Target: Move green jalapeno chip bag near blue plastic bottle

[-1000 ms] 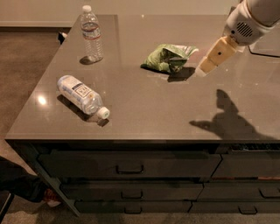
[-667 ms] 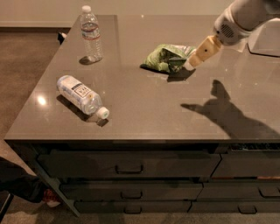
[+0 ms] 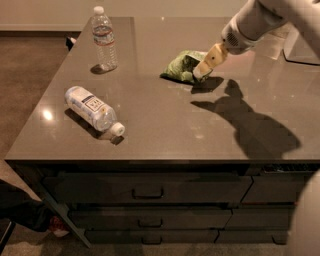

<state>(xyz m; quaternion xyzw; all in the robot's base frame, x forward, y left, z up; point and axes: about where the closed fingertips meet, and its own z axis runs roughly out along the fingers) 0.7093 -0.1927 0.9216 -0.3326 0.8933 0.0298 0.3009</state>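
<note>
where the tool (image 3: 202, 74) hovers, it partly hides the chip bag (image 3: 179, 66)

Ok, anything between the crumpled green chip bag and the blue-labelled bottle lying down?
Nothing visible: only grey countertop between the crumpled light-green chip bag and the stout blue-labelled plastic bottle. The slim upright clear bottle stands off that line. The gripper is at the bag's opposite edge.

A glossy grey counter (image 3: 165, 135) with dark drawers (image 3: 147, 189) is seen; a brown floor (image 3: 25, 75) and pale wall (image 3: 45, 12) are shown behind. The gripper (image 3: 202, 74) is held over the counter's far side.
</note>
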